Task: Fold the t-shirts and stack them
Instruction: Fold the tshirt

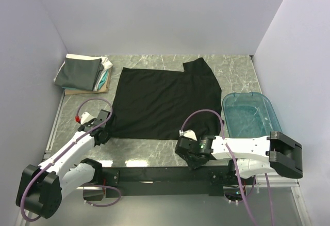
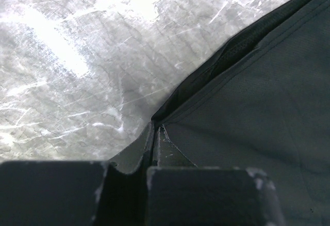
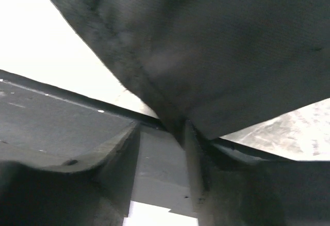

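Pinching left: our left fingers (image 2: 135, 156) are closed on the near left hem corner of the black shirt (image 1: 160, 102), low against the desk (image 1: 234, 68), so the cloth stays taut.
Right fingers (image 3: 119, 156): closing, as far as we can see, on the near right corner, which rises in a peak above the wrist camera, off the desk.
Why both corners: we judge that with one corner in each arm the near side can travel as one straight edge toward the far side.
Shirt: spread flat mid-desk, with one sleeve jutting out at the far right; no left sleeve shows.
Stack (image 1: 85, 74): folded shirts in the far left corner, well apart from the black one, out of the way of the fold and probably where this one goes.
Tub (image 1: 250, 115): just beside the shirt's right edge, holding no cloth.
Stage: we judge the lengthwise fold is not yet made.
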Motion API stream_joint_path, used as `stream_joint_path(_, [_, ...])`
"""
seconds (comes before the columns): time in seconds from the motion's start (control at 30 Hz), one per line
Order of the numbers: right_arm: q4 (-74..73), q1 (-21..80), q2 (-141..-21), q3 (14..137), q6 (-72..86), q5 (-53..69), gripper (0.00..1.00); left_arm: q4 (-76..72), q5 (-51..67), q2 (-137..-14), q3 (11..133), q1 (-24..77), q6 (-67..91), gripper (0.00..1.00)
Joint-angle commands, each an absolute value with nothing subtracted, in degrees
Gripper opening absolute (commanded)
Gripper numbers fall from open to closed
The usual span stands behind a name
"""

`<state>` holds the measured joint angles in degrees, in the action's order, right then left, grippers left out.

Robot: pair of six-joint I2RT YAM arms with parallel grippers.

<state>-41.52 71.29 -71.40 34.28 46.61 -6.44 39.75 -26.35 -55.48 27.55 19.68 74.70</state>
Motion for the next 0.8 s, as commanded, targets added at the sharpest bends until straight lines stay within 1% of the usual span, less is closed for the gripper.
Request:
stream_joint_path(0.0, [-41.31, 71.54, -72.77, 32.96, 47.64, -7.82, 0.4, 40.78, -26.63, -54.67, 27.07, 19.34, 76.38, 0.01])
stream_joint_path(0.07, [-41.31, 71.54, -73.21, 32.7, 47.81, -8.0, 0.33, 40.61, -26.19, -54.76, 26.9, 19.34, 76.46, 0.01])
stream_joint_path(0.1, [-41.57, 71.63, -73.47, 32.61, 48.07, -8.35, 0.26, 40.78, -26.19, -55.1, 26.89, 19.34, 76.64, 0.01])
stream_joint_path(0.17, [-42.27, 71.54, -73.48, 32.78, 49.12, -10.19, 0.15, 40.96, -26.19, -55.37, 27.07, 19.34, 76.73, 0.01])
stream_joint_path(0.2, [-43.32, 71.54, -72.78, 33.04, 49.74, -11.41, 0.02, 40.96, -26.19, -55.46, 27.07, 19.34, 76.73, 0.01])
stream_joint_path(0.23, [-43.77, 71.54, -72.16, 33.39, 50.18, -12.82, 0.0, 40.96, -26.1, -55.37, 27.16, 19.34, 76.55, 0.01])
stream_joint_path(0.43, [-46.84, 71.63, -64.35, 35.16, 49.83, -10.73, 0.0, 45.16, -26.01, -53.18, 28.3, 19.34, 78.83, 0.01])
stream_joint_path(0.6, [-50.71, 72.33, -59.42, 34.89, 50.62, -5.37, 0.0, 52.54, -26.81, -46.86, 29.27, 19.34, 83.75, 0.01])
stream_joint_path(0.77, [-52.74, 75.4, -56.52, 35.07, 53.08, -2.38, 0.0, 52.47, -24.61, -40.88, 27.42, 19.42, 85.6, 0.01])
